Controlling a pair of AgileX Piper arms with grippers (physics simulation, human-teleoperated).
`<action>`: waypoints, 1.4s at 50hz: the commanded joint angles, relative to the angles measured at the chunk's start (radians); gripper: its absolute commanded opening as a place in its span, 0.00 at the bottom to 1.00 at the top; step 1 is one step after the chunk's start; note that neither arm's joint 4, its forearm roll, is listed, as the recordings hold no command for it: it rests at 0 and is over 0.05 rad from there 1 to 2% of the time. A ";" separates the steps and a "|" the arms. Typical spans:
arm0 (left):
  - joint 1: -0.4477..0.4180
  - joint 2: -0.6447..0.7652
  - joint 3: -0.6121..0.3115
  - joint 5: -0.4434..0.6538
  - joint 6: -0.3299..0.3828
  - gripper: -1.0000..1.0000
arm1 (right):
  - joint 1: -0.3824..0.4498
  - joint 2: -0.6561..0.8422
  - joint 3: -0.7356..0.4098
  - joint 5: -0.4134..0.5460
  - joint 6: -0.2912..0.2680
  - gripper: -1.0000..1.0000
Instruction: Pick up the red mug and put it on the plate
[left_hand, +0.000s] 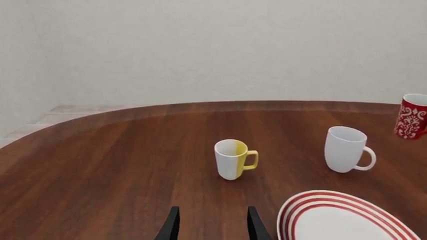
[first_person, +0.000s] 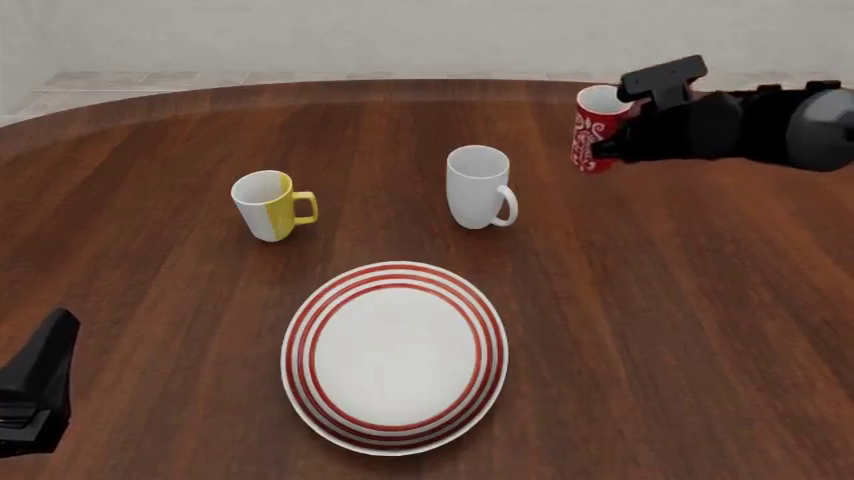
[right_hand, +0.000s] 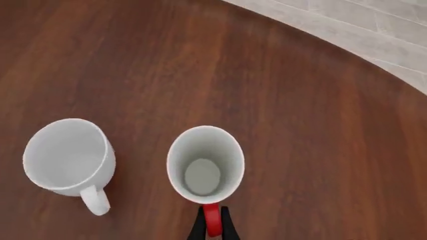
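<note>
The red mug with its white pattern stands upright at the far right of the table, also at the edge of the left wrist view. My right gripper is shut on its red handle, seen from above with the white inside showing. Whether the mug touches the table I cannot tell. The plate with red rings lies in the near middle, well apart from the mug. My left gripper is open over bare wood beside the plate's rim.
A plain white mug stands between the red mug and the plate, handle toward the near right. A yellow-and-white mug stands left of it. The left arm sits at the near left corner. The table's rounded far edge lies behind the mugs.
</note>
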 joint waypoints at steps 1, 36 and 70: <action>-0.003 0.000 -0.007 0.008 0.002 1.00 | 0.057 -0.217 0.139 0.005 -0.018 0.00; -0.002 -0.001 -0.004 0.001 0.003 1.00 | 0.299 -0.586 0.391 0.057 -0.093 0.00; -0.006 -0.001 -0.001 -0.002 0.007 1.00 | 0.494 -0.739 0.496 0.115 -0.084 0.00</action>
